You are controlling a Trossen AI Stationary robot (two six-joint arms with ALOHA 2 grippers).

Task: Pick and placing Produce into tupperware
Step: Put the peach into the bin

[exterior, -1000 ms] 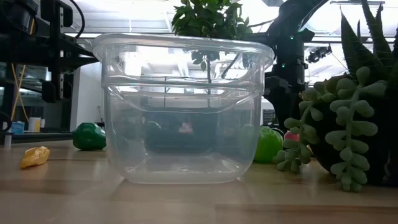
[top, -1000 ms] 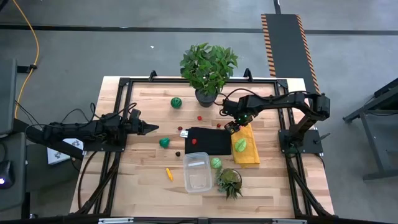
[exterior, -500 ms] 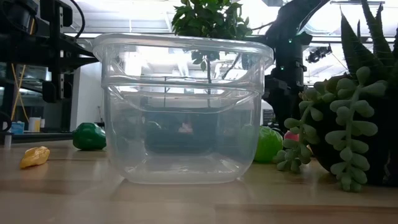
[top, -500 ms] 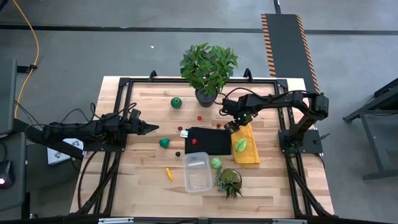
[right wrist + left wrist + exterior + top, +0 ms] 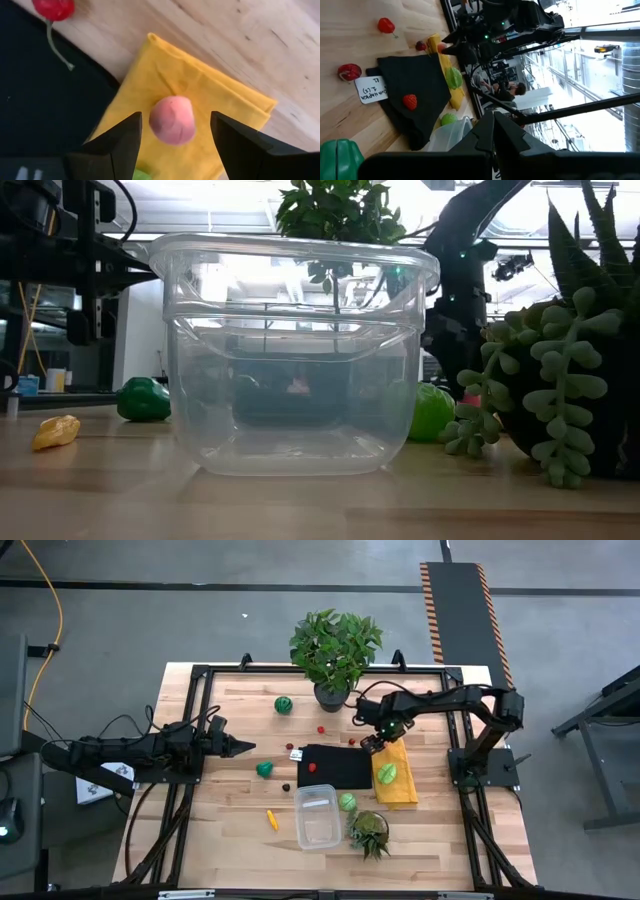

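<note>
Produce lies scattered on the bench [image 5: 230, 830] near the empty tupperware [image 5: 317, 816], while the right gripper's [image 5: 173, 131] fingers [image 5: 117, 142] hang spread over a pink piece [image 5: 173, 120] on the yellow cloth [image 5: 220, 105]; the left gripper [image 5: 243, 747] is closed, holding nothing.

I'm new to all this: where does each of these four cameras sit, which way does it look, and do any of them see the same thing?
High: overhead, straight down; both arms, left gripper shut.
Low: table height, through the tupperware; both dark arms behind.
Left wrist: along the table past its own fingers to the black cloth.
Right wrist: down on a pink fruit between the open right gripper fingers.
Shared: the yellow cloth also shows from overhead.
</note>
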